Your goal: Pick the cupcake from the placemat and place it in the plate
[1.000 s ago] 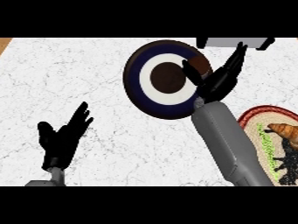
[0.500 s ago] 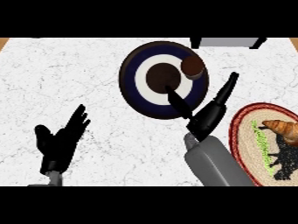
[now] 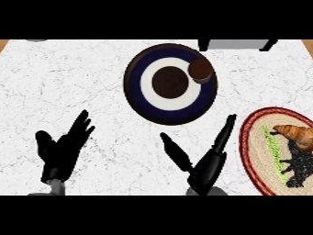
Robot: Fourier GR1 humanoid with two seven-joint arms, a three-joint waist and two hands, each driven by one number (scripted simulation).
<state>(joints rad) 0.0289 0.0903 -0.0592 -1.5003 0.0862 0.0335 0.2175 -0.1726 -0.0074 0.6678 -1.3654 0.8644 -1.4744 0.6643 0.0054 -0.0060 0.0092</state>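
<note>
At the lower edge of the frame, left of centre, the left hand (image 3: 62, 149) rests with its fingers straight and spread, pointing up and to the right, holding nothing. Lower centre, the right hand (image 3: 203, 163) is likewise released: its thumb sticks out to the upper left and its fingers stretch up toward the right, with only bare counter (image 3: 64, 82) between them. Just beside that hand, at the lower right, lies an oval placemat (image 3: 254, 151) with a red rim and a pale middle; a golden croissant (image 3: 301, 137) sits on its upper part, above a dark animal figure printed on the mat, and a strip of green runs along the left of the design. Farther up, in the upper centre of the frame, is the round plate (image 3: 140, 94), dark navy with a white ring and a brown centre. The cupcake (image 3: 200, 70), small and brown, sits in the plate on its upper right part, near the rim, well apart from both hands. At the top edge, right of centre, a grey object (image 3: 233, 44) with dark ends is partly cut off.
</note>
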